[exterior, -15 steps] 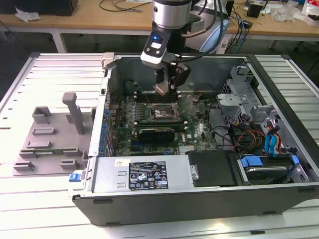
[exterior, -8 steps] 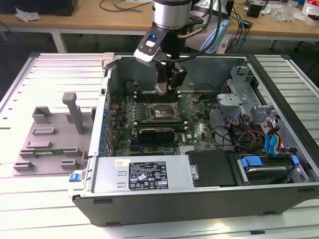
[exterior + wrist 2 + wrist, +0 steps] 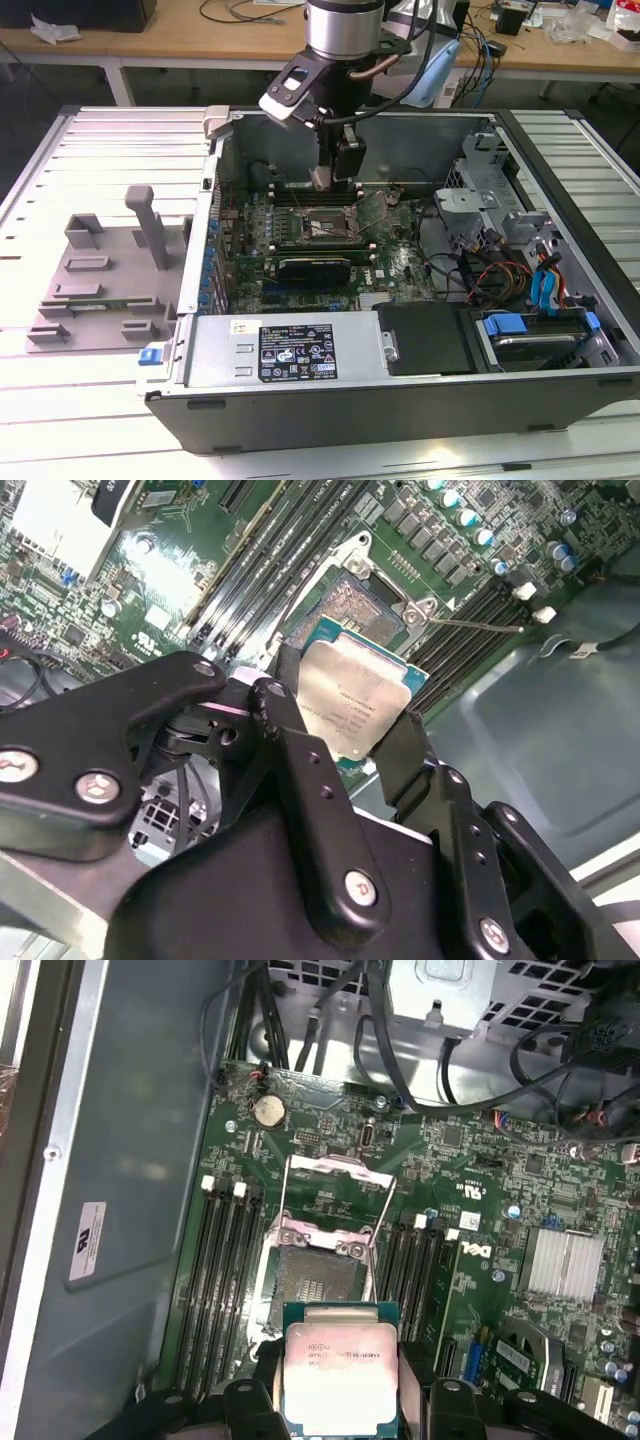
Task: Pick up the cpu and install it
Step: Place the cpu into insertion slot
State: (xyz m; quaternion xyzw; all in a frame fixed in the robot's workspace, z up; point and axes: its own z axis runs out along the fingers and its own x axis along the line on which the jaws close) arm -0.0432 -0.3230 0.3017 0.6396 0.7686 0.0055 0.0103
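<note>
The chip [image 3: 342,1378] is held by two opposite edges in the claw [image 3: 345,725] — the black fingers [image 3: 290,730] are closed against it, as seen in both wrist views. It is carried with its silvery plate facing up, above the green board [image 3: 480,1200] inside the opened computer case [image 3: 400,415] — not yet seated. The socket [image 3: 318,1285] is left uncovered with its metal frame raised, just beside the chip, between rows of memory slots [image 3: 220,1260]
</note>
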